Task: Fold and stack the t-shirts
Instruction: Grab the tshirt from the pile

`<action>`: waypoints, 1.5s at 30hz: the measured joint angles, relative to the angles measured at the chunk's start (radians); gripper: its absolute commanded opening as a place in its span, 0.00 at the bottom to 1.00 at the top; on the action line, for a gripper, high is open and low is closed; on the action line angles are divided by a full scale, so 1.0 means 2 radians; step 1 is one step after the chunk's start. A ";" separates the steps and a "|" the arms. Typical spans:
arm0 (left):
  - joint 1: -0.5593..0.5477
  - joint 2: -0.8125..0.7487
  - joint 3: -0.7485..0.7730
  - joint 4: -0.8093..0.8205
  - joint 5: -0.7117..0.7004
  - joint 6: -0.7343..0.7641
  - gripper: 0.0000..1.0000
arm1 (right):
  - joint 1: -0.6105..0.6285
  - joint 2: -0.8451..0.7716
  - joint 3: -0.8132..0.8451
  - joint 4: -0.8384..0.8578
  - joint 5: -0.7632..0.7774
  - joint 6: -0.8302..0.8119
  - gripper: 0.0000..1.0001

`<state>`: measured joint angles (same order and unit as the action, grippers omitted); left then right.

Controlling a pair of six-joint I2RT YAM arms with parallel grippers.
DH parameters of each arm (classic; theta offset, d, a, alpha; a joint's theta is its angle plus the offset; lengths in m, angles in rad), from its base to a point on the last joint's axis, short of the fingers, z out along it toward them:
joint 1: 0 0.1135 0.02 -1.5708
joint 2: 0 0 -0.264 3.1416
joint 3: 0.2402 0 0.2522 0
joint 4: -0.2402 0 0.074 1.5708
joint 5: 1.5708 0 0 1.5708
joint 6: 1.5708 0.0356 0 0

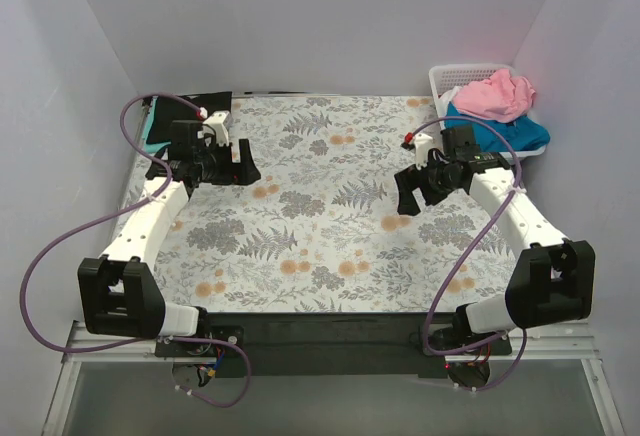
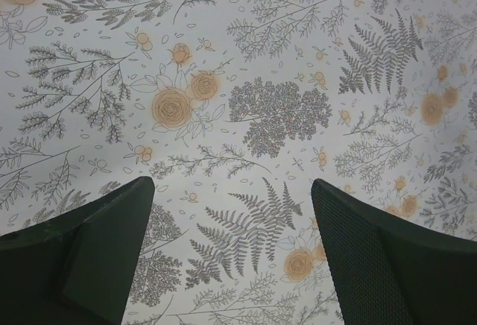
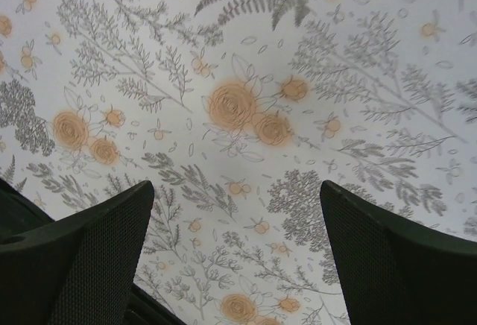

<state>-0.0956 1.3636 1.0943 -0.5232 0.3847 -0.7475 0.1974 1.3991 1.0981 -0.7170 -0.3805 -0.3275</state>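
- Left fingers (image 1: 243, 168) hover over the tabletop (image 1: 330, 246), spread wide, with nothing between them.
- In the left wrist view the two dark fingers (image 2: 89, 258) frame only the floral tablecloth (image 2: 276, 109): ferns and orange roses in the gap.
- Right fingers (image 1: 407, 194) are also spread wide and empty, tilted down towards the cloth.
- The right wrist view shows the same: fingers (image 3: 89, 258) apart, printed roses between them, no shirt in the grip.
- The pink t-shirt (image 1: 497, 94) sits well beyond the right fingers, off to their outer side, heaped on top in the white basket (image 1: 470, 73).
- A blue t-shirt (image 1: 515, 134) lies under the pink one and spills over the basket's near rim, closer to the right fingers but apart from them.
- A black t-shirt (image 1: 190, 104) lies behind the left fingers at the far corner, near the arm's wrist and touching no finger.
- A sliver of teal cloth (image 1: 150, 131) peeks out beside it, on the outer side of the left fingers.
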 measured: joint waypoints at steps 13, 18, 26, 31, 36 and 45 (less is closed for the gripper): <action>0.000 0.000 0.086 -0.030 0.016 0.014 0.87 | -0.005 0.138 0.323 0.018 0.140 -0.010 0.98; 0.000 0.004 0.099 -0.031 0.022 0.023 0.87 | -0.033 0.229 0.424 0.045 0.203 -0.010 0.98; 0.000 0.041 0.120 -0.031 0.028 0.031 0.87 | -0.096 0.363 0.538 0.087 0.275 -0.012 0.98; 0.000 0.064 0.129 -0.040 0.031 0.038 0.87 | -0.132 0.392 0.530 0.135 0.318 -0.014 0.98; 0.000 0.083 0.142 -0.049 0.031 0.047 0.87 | -0.158 0.425 0.537 0.191 0.334 -0.005 0.97; 0.000 0.108 0.165 -0.068 0.030 0.058 0.87 | -0.165 0.501 0.538 0.229 0.306 0.031 0.90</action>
<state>-0.0956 1.5795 1.4250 -0.6590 0.4454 -0.6319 -0.1326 2.4004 2.1738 -0.2581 0.2306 -0.2661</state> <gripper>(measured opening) 0.869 0.957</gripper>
